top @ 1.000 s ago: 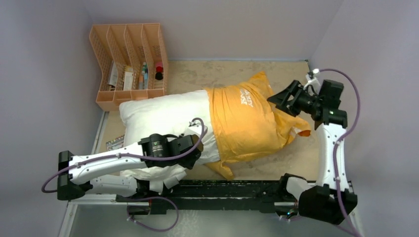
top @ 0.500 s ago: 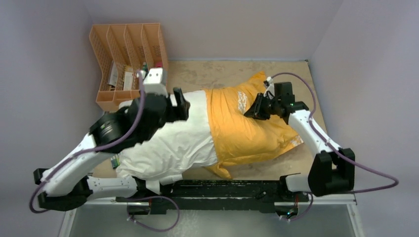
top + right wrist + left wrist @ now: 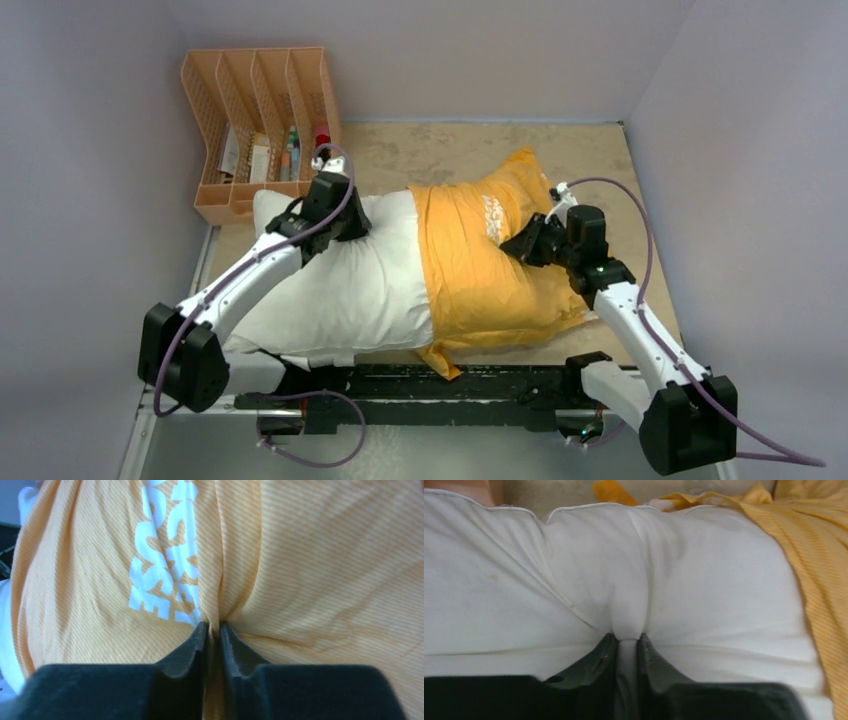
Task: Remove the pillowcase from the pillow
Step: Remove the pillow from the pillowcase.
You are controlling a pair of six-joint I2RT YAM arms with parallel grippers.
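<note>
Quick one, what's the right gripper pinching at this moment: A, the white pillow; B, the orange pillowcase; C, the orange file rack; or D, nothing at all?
B: in the right wrist view the right gripper has its jaws closed on a raised fold of the orange pillowcase.

A peach-orange rack (image 3: 258, 125) with small holes in its sides stands on the tan, spotty worktop (image 3: 430, 150). The rack has four slots side by side. A little bottle with a red top (image 3: 322, 133) sits in the rack's right slot. A blue-green tube (image 3: 293, 140) is in the next slot to the left, and pale cards (image 3: 232, 152) are further left. Grey walls (image 3: 430, 50) rise right behind the rack. A black rail (image 3: 450, 384) lies far from the rack, at the worktop's near edge.
</note>
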